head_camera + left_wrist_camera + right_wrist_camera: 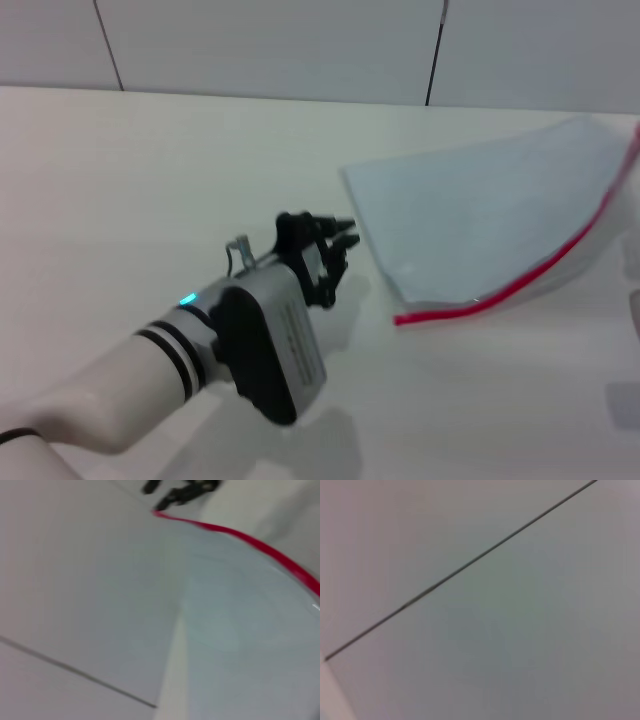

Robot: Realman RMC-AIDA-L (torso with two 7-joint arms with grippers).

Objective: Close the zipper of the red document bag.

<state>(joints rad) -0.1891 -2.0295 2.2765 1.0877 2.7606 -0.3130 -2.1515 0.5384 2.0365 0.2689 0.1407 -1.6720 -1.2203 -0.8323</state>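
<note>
The red document bag (490, 215) is a pale blue translucent pouch lying at the right of the white table, and its right side curves upward. The zipper (520, 275) is a thin red strip along the pouch's near edge, and I cannot make out its slider. My left gripper (340, 262) is nearly shut and empty just left of the bag's near left corner, apart from it. In the left wrist view the bag (240, 630) fills the right part of the frame. The zipper (260, 545) ends at a blurred dark gripper (180, 492), apparently my left one.
The white table (150, 180) stretches left and behind the bag to a pale wall with dark seams (435, 50). The right wrist view shows only a plain grey surface crossed by one dark seam (460, 570).
</note>
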